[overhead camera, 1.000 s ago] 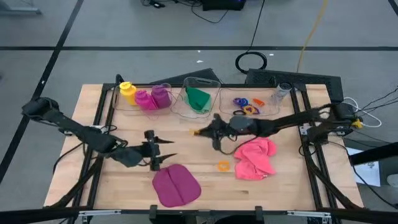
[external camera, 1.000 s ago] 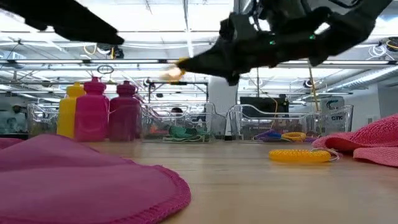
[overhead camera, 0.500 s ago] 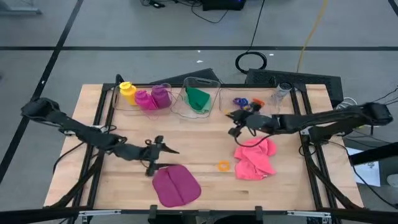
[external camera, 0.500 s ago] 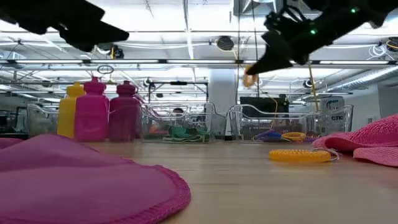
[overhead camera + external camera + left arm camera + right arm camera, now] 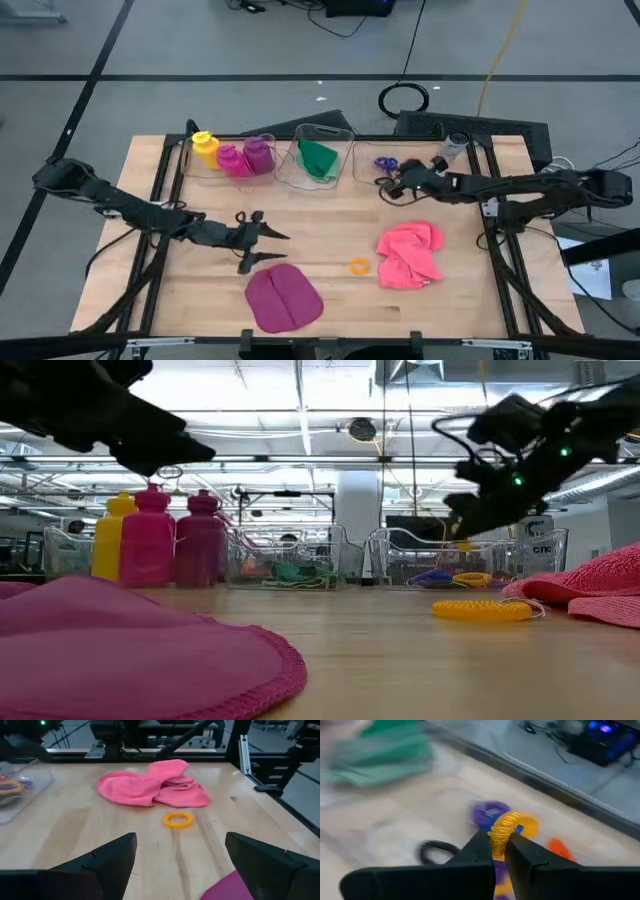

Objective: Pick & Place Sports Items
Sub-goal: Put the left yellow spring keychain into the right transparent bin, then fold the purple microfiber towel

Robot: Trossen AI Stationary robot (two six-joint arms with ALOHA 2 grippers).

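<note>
High view, fingers first: right gripper (image 5: 501, 851) is pinched tight on a yellow coil ring (image 5: 506, 826), hanging over the clear bin (image 5: 440, 172) at the far right of the tabletop
Left gripper: the left gripper (image 5: 268, 246) has its fingers spread wide with nothing between them, sitting low over the bare wood just past the magenta cloth (image 5: 283, 298)
Rings in that bin: a purple ring (image 5: 490, 813) and an orange one (image 5: 559, 848) under the held ring, with a bit of blue peeking behind the yellow coil
Loose ring: an orange ring (image 5: 359, 266) lies flat on the wood between the magenta cloth and the pink cloth (image 5: 410, 253), touching neither
Cloths: magenta one lies flat at the near edge, left of centre; pink one is bunched up toward the right side; green cloth (image 5: 319, 158) is stuffed in the middle bin (image 5: 299, 172) on the far edge
Bottles: yellow bottle (image 5: 205, 147), magenta bottle (image 5: 230, 159) and purple bottle (image 5: 259, 154) stand upright side by side in the left bin (image 5: 190, 166), far left corner
Surface: light wooden tabletop (image 5: 330, 228) with a dark frame round it
Room: grey floor with cables past the far edge; low view shows a big open workshop with ceiling lights and racks behind
In the way: from the low view the magenta cloth fills the near left corner, and the pink cloth hides the right edge
</note>
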